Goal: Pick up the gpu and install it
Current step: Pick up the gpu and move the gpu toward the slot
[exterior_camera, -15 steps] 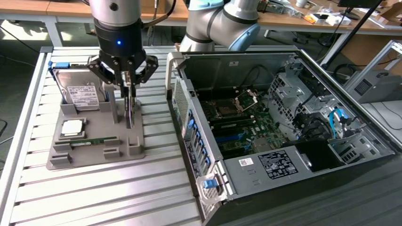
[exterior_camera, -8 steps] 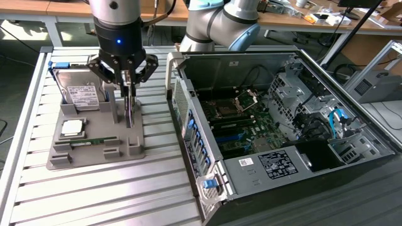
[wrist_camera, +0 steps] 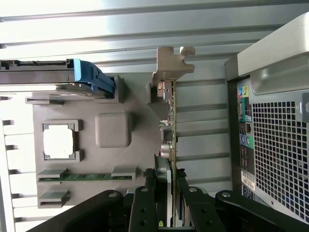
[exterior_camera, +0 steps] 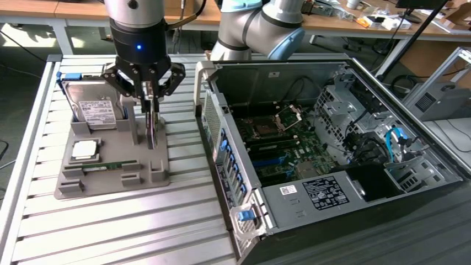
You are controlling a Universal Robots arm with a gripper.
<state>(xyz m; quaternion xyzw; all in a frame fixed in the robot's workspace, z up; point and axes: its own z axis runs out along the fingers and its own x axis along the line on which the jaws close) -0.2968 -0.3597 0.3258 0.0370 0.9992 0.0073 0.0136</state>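
Standing by the slatted table [exterior_camera: 110,232], I see the open computer case [exterior_camera: 331,138] on the exterior view's right, just beside a grey parts tray [exterior_camera: 110,185]. The tray carries an upright hard drive [exterior_camera: 92,110], a processor chip [exterior_camera: 85,149] and a green memory stick [exterior_camera: 110,164]. Now the gpu [wrist_camera: 170,121]: thin, edge-on, standing upright at the tray's case-side edge, its metal bracket [wrist_camera: 171,63] at the end away from the gripper. The gripper [exterior_camera: 151,102] is right on top, fingers [wrist_camera: 157,193] pinched against both faces of the card, grasping it.
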